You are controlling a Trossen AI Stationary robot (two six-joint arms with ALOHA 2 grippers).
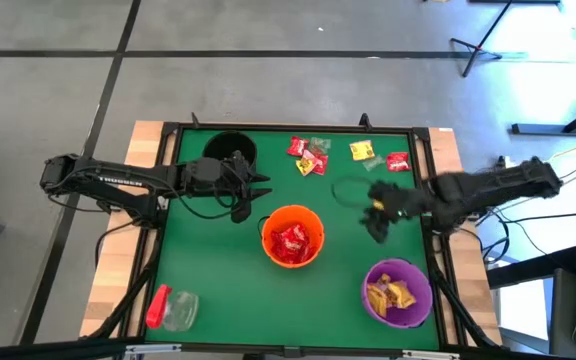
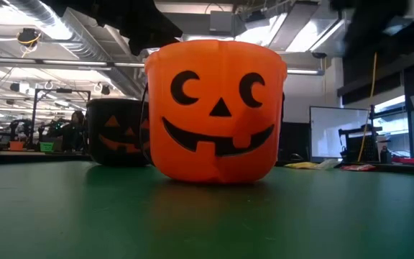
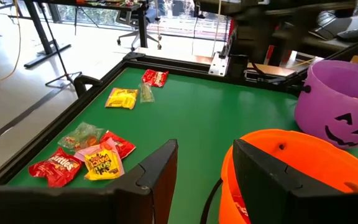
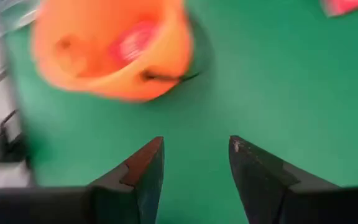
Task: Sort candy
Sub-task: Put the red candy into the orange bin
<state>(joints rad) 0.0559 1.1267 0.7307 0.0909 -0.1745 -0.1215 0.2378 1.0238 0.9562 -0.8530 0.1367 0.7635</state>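
Note:
Several candy packets lie loose near the table's far edge: red ones (image 1: 305,157), a yellow one (image 1: 362,150) and another red one (image 1: 399,161); the left wrist view shows them too (image 3: 86,158). The orange bucket (image 1: 291,237) holds red candy and the purple bucket (image 1: 398,292) holds yellow candy. A black bucket (image 1: 231,150) stands at the far left. My left gripper (image 3: 204,168) hovers open just left of the orange bucket. My right gripper (image 4: 194,168) is open and empty over bare green table (image 4: 278,87), between the orange bucket and the purple one.
A clear jar with a red cap (image 1: 171,308) lies on its side at the near left corner. The table has a raised dark rim (image 1: 298,128). Bare green surface lies in the near middle and left of the orange bucket (image 2: 218,108).

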